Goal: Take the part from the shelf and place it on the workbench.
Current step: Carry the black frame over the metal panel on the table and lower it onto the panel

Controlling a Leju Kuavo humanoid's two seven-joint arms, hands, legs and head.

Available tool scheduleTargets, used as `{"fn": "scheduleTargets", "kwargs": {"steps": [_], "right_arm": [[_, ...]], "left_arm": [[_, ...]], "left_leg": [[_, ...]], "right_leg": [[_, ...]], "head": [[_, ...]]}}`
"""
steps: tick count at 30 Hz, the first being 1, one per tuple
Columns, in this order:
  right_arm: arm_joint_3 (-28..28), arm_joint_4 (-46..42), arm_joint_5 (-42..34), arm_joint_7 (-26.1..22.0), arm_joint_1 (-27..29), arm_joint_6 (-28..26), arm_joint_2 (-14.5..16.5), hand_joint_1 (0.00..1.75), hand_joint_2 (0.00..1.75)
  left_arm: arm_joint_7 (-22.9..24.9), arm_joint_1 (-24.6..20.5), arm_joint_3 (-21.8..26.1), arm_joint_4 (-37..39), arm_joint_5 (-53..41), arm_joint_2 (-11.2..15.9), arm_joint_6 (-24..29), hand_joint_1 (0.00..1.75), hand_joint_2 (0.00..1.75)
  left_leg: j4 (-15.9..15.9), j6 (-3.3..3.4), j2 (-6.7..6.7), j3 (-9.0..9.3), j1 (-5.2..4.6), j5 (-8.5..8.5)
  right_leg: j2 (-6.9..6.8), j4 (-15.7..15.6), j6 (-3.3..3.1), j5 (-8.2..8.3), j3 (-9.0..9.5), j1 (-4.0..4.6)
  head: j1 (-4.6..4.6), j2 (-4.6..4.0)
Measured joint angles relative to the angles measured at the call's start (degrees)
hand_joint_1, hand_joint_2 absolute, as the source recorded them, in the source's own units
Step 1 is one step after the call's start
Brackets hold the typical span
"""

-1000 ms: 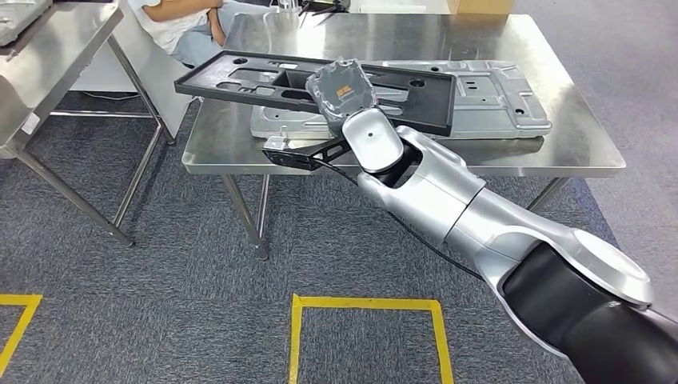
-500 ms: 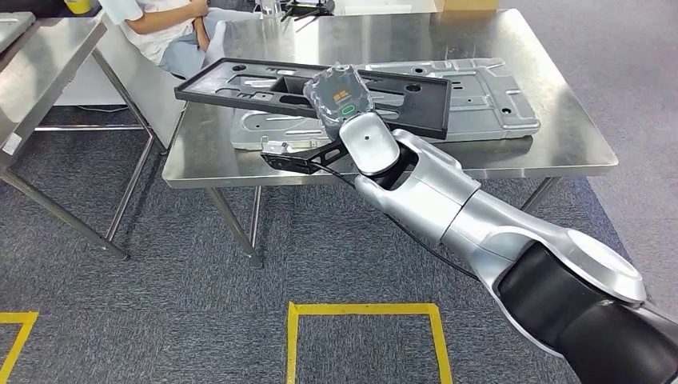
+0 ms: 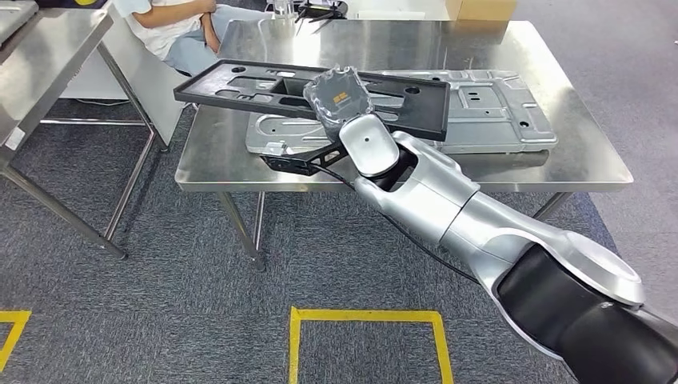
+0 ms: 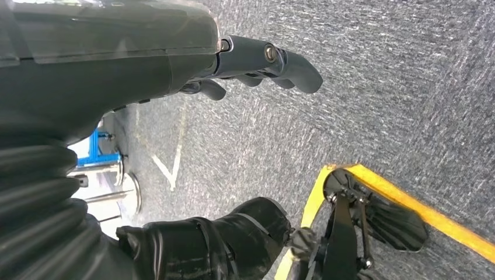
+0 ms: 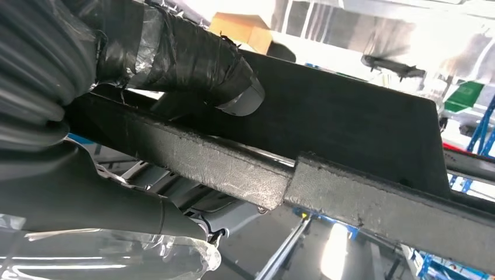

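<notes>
A long flat black part [image 3: 264,82] with cut-outs hangs over the near left area of the steel workbench [image 3: 560,164], its left end sticking out past the bench's left edge. My right hand [image 3: 339,98], wrapped in clear plastic, grips the part along its near edge. In the right wrist view the thumb [image 5: 192,64] presses on one face of the black part [image 5: 350,128], whose thick edge runs across the picture. My left hand [image 4: 257,64] hangs over the carpet with its fingers open and nothing in it.
A silver stamped metal panel [image 3: 488,104] lies on the workbench under and behind the black part. A person [image 3: 180,24] sits at the far left corner of the bench. Another steel table [image 3: 40,56] stands at left. Yellow floor lines [image 3: 364,316] mark the grey carpet.
The whole view has shifted a little as the camera moved. My right hand still grips the black part over the bench, at about the same height.
</notes>
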Motion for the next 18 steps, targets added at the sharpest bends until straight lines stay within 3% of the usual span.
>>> {"fn": "scheduleTargets", "kwargs": {"steps": [2, 3, 5, 8, 10, 12, 13, 14, 15, 17, 18], "right_arm": [[0.00, 0.14, -0.01, 0.00, -0.01, 0.00, -0.01, 1.75, 1.75], [0.00, 0.18, -0.01, -0.01, -0.03, -0.01, 0.01, 1.75, 1.75], [0.00, 0.25, -0.02, -0.09, 0.01, -0.03, 0.05, 1.75, 1.75], [0.00, 0.36, -0.02, -0.15, 0.05, -0.09, 0.05, 1.75, 1.75], [0.00, 0.37, -0.02, -0.15, -0.01, -0.12, 0.07, 1.75, 1.75], [0.00, 0.44, -0.02, -0.17, 0.05, -0.12, 0.08, 1.75, 1.75], [0.00, 0.51, -0.01, -0.23, 0.14, -0.11, 0.09, 1.75, 1.75], [0.00, 0.62, 0.03, -0.33, 0.22, -0.10, 0.16, 1.75, 1.75], [0.00, 0.77, 0.09, -0.50, 0.27, -0.12, 0.30, 1.75, 1.75], [0.00, 1.13, 0.23, -1.01, 0.17, -0.22, 0.89, 1.75, 1.75], [0.00, 1.32, 0.27, -1.31, 0.01, -0.34, 1.26, 1.75, 1.75]], "left_arm": [[-0.02, 0.05, 0.00, 0.00, -0.02, -0.06, 0.02, 0.00, 1.75], [-0.03, 0.07, -0.01, 0.00, -0.02, -0.11, 0.02, 0.00, 1.75], [-0.08, 0.01, -0.03, 0.00, -0.02, -0.19, 0.05, 0.00, 1.75], [-0.14, -0.03, -0.08, 0.00, -0.02, -0.15, 0.12, 0.00, 1.75], [-0.15, -0.06, -0.17, 0.00, -0.02, -0.14, 0.14, 0.00, 1.75], [-0.17, -0.08, -0.34, 0.00, -0.02, -0.10, 0.14, 0.00, 1.75], [-0.20, -0.04, -0.41, 0.00, -0.03, -0.09, 0.07, 0.00, 1.75], [-0.22, 0.02, -0.43, 0.00, -0.05, -0.09, -0.03, 0.00, 1.75], [-0.26, 0.08, -0.44, 0.00, -0.08, -0.09, -0.18, 0.00, 1.75], [-0.31, 0.13, -0.46, 0.00, -0.11, -0.07, -0.49, 0.00, 1.75], [-0.33, 0.10, -0.48, 0.00, -0.11, -0.06, -0.60, 0.00, 1.75]], "left_leg": [[0.27, -0.29, -0.12, 0.47, -0.19, -0.67], [0.40, -0.50, -0.14, 0.56, -0.29, -0.96], [0.48, -1.05, -0.12, 0.59, -0.36, -1.31], [1.04, -1.86, 0.03, 0.54, -0.21, -2.13], [5.49, -2.45, 0.17, -1.55, -0.08, -4.34], [13.10, -2.94, 0.20, -5.69, 0.09, -7.19], [16.22, -3.12, 0.20, -7.73, 0.16, -7.76], [17.23, -3.23, 0.20, -8.81, 0.19, -7.18], [15.93, -3.25, 0.21, -8.78, 0.22, -5.36], [8.27, -3.05, 0.24, -6.05, 0.25, -0.13], [4.45, -2.85, 0.24, -4.35, 0.10, 1.62]], "right_leg": [[-0.03, -7.48, -0.84, 4.26, 3.05, 0.40], [-0.04, -10.46, -1.17, 5.33, 4.41, 0.56], [0.01, -12.86, -1.55, 5.34, 5.59, 0.83], [0.12, -13.44, -1.94, 5.01, 6.13, 0.45], [0.10, -13.69, -2.32, 4.75, 6.74, 0.18], [0.10, -13.70, -2.64, 4.31, 7.21, 0.22], [0.11, -13.67, -2.70, 4.05, 7.49, 0.24], [0.14, -13.63, -2.68, 3.77, 7.78, 0.25], [0.18, -13.56, -2.63, 3.45, 8.15, 0.24], [0.29, -13.45, -2.44, 2.74, 8.95, 0.22], [0.36, -13.39, -2.27, 2.44, 9.20, 0.30]], "head": [[-0.01, 0.00], [-0.03, 0.00], [-0.06, 0.00], [-0.09, 0.00], [-0.27, 0.00], [-0.37, 0.00], [-0.37, 0.00], [-0.36, 0.00], [-0.37, 0.00], [-0.36, 0.00], [-0.37, 0.00]]}}
